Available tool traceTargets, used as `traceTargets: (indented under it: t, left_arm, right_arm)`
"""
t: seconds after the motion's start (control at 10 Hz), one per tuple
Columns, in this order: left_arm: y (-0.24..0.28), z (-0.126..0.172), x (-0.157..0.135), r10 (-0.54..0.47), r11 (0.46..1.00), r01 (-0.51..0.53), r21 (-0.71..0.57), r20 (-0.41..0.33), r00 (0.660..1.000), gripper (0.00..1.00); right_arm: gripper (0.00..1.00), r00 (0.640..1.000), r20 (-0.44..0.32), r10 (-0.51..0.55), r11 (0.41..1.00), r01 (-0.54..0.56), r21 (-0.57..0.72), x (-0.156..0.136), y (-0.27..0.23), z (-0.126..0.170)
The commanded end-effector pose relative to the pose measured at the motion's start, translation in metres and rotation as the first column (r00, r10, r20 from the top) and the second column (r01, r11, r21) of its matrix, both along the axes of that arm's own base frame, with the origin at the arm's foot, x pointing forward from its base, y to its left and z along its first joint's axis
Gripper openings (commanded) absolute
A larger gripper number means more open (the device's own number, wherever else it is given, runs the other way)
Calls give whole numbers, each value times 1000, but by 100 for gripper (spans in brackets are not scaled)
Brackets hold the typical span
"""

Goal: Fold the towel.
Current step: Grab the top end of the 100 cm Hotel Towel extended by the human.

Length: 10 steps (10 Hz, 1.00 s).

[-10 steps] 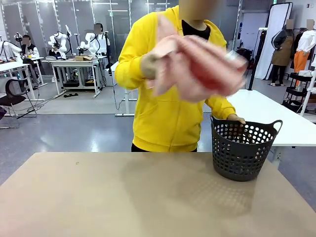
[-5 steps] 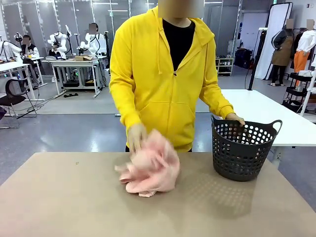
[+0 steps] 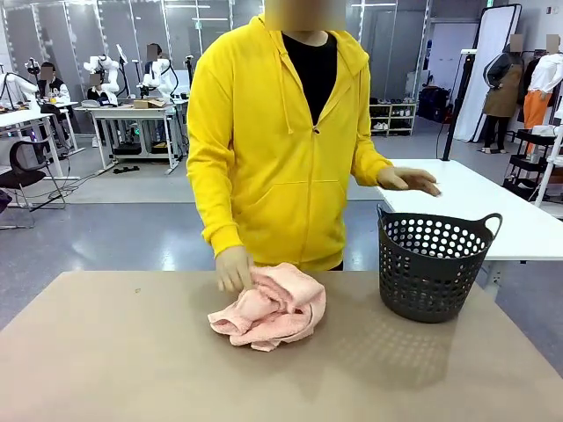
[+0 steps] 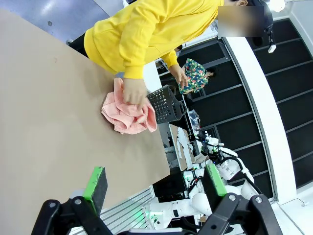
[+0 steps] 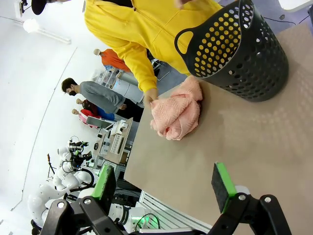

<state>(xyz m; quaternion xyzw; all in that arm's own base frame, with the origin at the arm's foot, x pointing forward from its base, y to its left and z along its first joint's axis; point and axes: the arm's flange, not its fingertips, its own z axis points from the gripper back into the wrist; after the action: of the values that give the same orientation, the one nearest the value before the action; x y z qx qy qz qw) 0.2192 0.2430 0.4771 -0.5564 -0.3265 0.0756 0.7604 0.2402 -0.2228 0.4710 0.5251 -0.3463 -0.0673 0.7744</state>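
Left end effector [image 4: 155,182]: fingers spread wide, green pads well apart, nothing between them.
Right end effector [image 5: 164,182]: spread just as wide, holding nothing.
Towel [image 3: 268,316]: a crumpled pink heap on the bench [image 3: 132,369], not folded. It lies well ahead of the left end effector, out beyond its fingertips and roughly in line with the gap between them. It is also well ahead of the right end effector, again about in line with the gap between the fingers.
Hand on towel [image 3: 234,268]: the person in a yellow hoodie presses one hand on the heap's far edge, the side away from both end effectors.
Other hand [image 3: 409,180]: raised, palm down, above and beyond the basket, touching nothing.
Basket [image 3: 435,272]: dark, perforated, upright on the bench. Seen from the right end effector, it stands ahead and off to the side of the towel, near it but apart. Seen from the left end effector, it is just past the towel.
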Motion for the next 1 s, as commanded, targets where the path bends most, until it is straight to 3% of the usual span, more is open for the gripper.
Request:
traceTargets:
  t: [0.0,0.9]
  left_arm:
    - [2,2,-1,-7,1000,7,-5,14,1000,100]
    - [2,2,-1,-7,1000,7,-5,14,1000,100]
  right_arm:
    - [100,1000,19,0,1000,0,3,1,-2,1]
    - [100,1000,19,0,1000,0,3,1,-2,1]
